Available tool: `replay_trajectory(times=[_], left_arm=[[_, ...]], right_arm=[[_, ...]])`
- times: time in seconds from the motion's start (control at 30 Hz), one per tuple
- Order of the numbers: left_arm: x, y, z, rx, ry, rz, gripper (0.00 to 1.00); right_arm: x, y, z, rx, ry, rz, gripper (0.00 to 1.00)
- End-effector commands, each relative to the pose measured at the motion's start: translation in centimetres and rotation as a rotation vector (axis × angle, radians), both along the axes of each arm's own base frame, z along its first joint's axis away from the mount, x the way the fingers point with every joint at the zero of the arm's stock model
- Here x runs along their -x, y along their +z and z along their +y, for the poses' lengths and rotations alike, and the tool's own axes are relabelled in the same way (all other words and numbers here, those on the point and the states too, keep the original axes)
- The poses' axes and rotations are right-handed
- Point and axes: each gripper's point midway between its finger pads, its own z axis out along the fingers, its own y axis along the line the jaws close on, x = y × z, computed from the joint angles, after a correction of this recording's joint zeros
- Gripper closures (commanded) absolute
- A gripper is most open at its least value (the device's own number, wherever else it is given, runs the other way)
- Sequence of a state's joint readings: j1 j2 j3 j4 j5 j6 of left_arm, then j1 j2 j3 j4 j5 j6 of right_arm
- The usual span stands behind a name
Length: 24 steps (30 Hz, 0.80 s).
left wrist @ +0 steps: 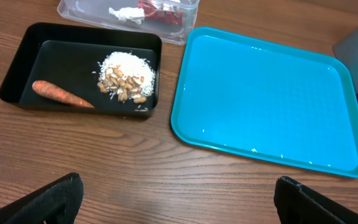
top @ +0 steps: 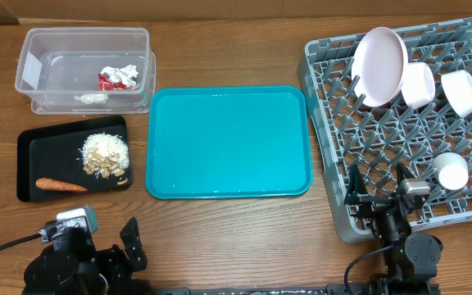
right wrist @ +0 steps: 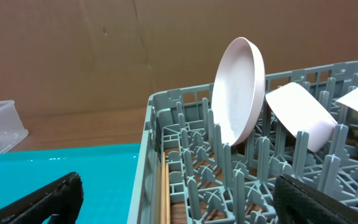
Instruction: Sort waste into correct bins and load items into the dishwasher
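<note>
Since every piece of waste and every dish appears to sit in its proper place, the sorting looks finished or very nearly so. The tub [top: 84, 33] at the far left holds the dry rubbish: the wrapper [top: 106, 81] and foil [top: 128, 75] lie touching, with the tissue [top: 91, 98] near them. Just in front of it, the black tray [top: 31, 152] takes the food waste, with the scraps [top: 105, 154] heaped near its right end and the carrot [top: 60, 185] lying flat along its near edge. That split probably separates packaging from compostables.

The teal tray [top: 228, 143] in the middle carries nothing but a few specks. On the right, the rack [top: 318, 57] holds the plate [top: 379, 65] on edge between pegs, so it leans instead of falling. Two bowls [top: 419, 84] tilt beside it, and the cup [top: 451, 170] sits well apart, nearer the front. The chopsticks [right wrist: 165, 190] lie along the rack's left wall, seen only from the right wrist.

The left gripper [left wrist: 176, 190] hangs high over the bare tabletop [top: 244, 238] with its jaws spread wide and nothing between them. The right gripper [top: 378, 190] hovers at the rack's near edge, equally spread and empty. Both poses read as parked, not reaching.
</note>
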<state>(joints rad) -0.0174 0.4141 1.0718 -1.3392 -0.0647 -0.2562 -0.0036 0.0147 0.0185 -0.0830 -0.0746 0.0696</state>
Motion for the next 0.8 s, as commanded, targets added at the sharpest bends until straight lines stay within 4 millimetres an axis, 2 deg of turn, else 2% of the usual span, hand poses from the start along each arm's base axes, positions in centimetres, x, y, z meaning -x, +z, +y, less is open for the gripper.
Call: replay_trajectory(times=[0.0, 0.4, 0.53, 0.67, 0.77], left_arm=[[0.0, 0.0, 0.3, 0.001, 0.022, -0.006, 0.0], [0.0, 0.2, 0.4, -0.001, 0.028, -0.028, 0.0], [-1.9, 0.9, 0.8, -0.034, 0.035, -0.155, 0.0], [-4.1, -1.2, 0.8, -0.062, 0.018, -0.245, 0.0], [-6.2, -4.0, 0.6, -0.055, 0.014, -0.342, 0.0]], right_arm=[[0.0, -0.1, 0.4, 0.021, 0.023, -0.009, 0.0], [0.0, -0.1, 0.4, 0.021, 0.023, -0.009, 0.0], [0.0, -0.1, 0.4, 0.021, 0.023, -0.009, 0.0], [0.0, -0.1, 0.4, 0.021, 0.023, -0.009, 0.0], [0.0, -0.1, 0.4, 0.021, 0.023, -0.009, 0.0]])
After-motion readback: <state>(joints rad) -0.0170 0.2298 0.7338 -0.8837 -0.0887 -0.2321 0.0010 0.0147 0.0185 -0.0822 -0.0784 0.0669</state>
